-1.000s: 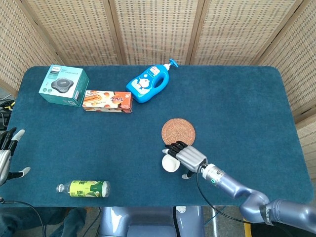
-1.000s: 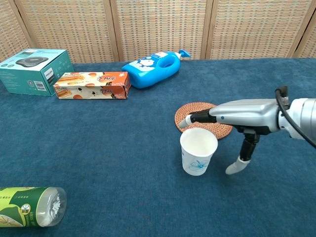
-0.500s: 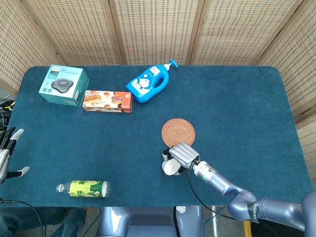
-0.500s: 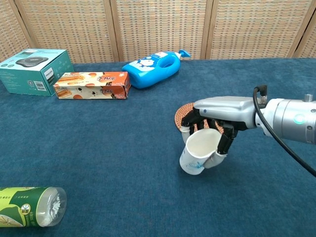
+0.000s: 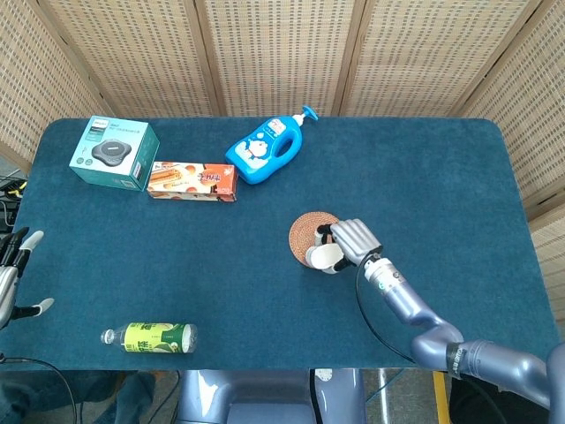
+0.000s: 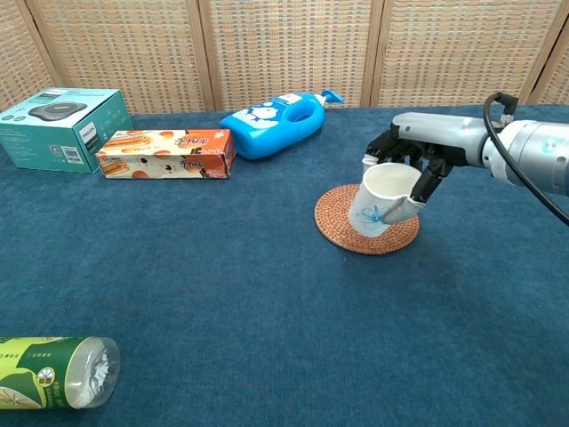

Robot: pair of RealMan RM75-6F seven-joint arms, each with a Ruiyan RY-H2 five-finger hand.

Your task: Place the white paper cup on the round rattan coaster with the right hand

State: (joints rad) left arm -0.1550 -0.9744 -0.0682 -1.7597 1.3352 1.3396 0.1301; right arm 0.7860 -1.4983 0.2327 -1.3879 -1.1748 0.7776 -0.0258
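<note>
My right hand (image 6: 418,160) grips the white paper cup (image 6: 380,198) by its rim and side, holding it tilted over the round rattan coaster (image 6: 342,227). In the head view the same cup (image 5: 321,257) overlaps the coaster's (image 5: 305,231) lower right part, with the right hand (image 5: 353,240) wrapped around it. Whether the cup's base touches the coaster I cannot tell. My left hand (image 5: 12,274) hovers at the table's left edge with fingers spread, holding nothing.
A blue lotion bottle (image 6: 276,122) lies behind the coaster. An orange snack box (image 6: 165,153) and a teal box (image 6: 58,127) sit at the back left. A green drink bottle (image 6: 53,372) lies on its side near the front left edge.
The right hand closed around the cup, lifted it off the cloth and carried it back and to the right over the coaster. The left hand stayed put.
</note>
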